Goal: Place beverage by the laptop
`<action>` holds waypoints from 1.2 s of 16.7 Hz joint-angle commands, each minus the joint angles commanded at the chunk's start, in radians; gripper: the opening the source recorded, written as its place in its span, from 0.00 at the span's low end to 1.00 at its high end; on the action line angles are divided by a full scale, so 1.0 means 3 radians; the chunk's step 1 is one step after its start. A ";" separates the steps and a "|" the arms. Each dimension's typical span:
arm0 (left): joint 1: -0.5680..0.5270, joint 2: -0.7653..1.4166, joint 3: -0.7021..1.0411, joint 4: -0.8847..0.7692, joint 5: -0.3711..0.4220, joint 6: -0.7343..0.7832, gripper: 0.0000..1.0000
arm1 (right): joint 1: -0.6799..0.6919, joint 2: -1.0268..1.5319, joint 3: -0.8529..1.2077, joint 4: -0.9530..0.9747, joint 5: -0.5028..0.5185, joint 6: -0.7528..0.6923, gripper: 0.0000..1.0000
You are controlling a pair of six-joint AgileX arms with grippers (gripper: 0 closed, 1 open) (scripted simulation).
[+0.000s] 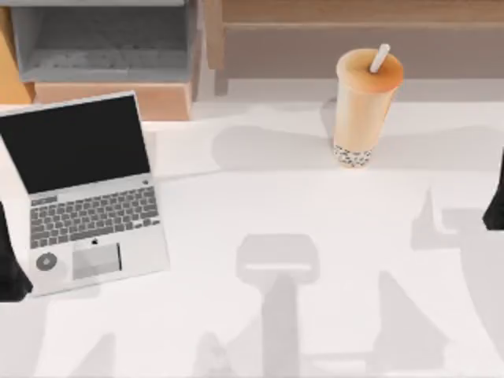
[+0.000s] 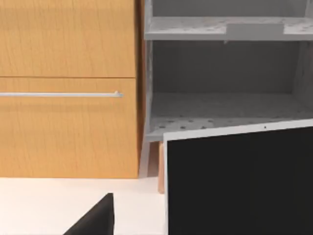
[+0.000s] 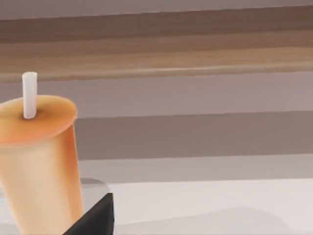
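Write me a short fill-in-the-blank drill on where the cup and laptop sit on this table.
1. The tall clear cup of orange-tan milk tea stands on the table's ____ side.
2. The slim silver laptop lies open on the table's ____ side.
3. The white straw pokes up through the cup's ____.
4. The laptop's screen is ____ in colour.

Missing words: right; left; lid; black

The left arm (image 1: pixel 9 264) appears as a matte black, unmarked mass at the lower left edge of the top view; the right arm (image 1: pixel 496 201) is a matching black sliver at the right edge; each wrist view has a black angular wedge at its lower edge.
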 joint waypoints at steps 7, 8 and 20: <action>0.0000 0.0000 0.0000 0.0000 0.0000 0.0000 1.00 | 0.0575 0.1877 0.0542 0.1304 0.0624 0.0001 1.00; 0.0000 0.0000 0.0000 0.0000 0.0000 0.0000 1.00 | 0.0644 0.2139 0.0627 0.1495 0.0703 -0.0015 1.00; 0.0000 0.0000 0.0000 0.0000 0.0000 0.0000 1.00 | 0.1143 0.4357 0.1431 0.3207 0.1331 -0.0283 1.00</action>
